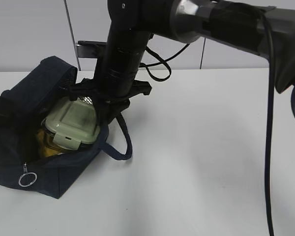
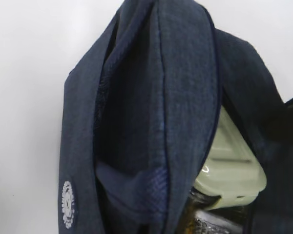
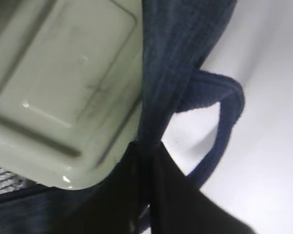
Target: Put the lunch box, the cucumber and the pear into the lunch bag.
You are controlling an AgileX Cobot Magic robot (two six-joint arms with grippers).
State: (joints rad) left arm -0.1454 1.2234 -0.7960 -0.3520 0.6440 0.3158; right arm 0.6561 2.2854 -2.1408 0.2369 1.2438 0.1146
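Observation:
The navy lunch bag [image 1: 17, 123] stands open at the left of the white table. The lunch box [image 1: 73, 120] with its sage-green lid sits inside, tilted; it also shows in the left wrist view [image 2: 232, 165] and the right wrist view [image 3: 63, 83]. Something yellow-orange [image 1: 45, 143] shows under the lid; I cannot tell whether it is the pear. The cucumber is hidden. My right gripper [image 1: 108, 114] reaches across and is shut on the bag's near-right rim [image 3: 147, 146]. Bag fabric [image 2: 161, 97] fills the left wrist view; the left gripper's fingers do not show.
The bag's loop handle [image 1: 124, 142] hangs above the table to the right of the bag, also in the right wrist view [image 3: 224, 112]. The zipper's ring pull [image 1: 27, 179] hangs at the front corner. A black cable [image 1: 157, 66] trails behind the arm.

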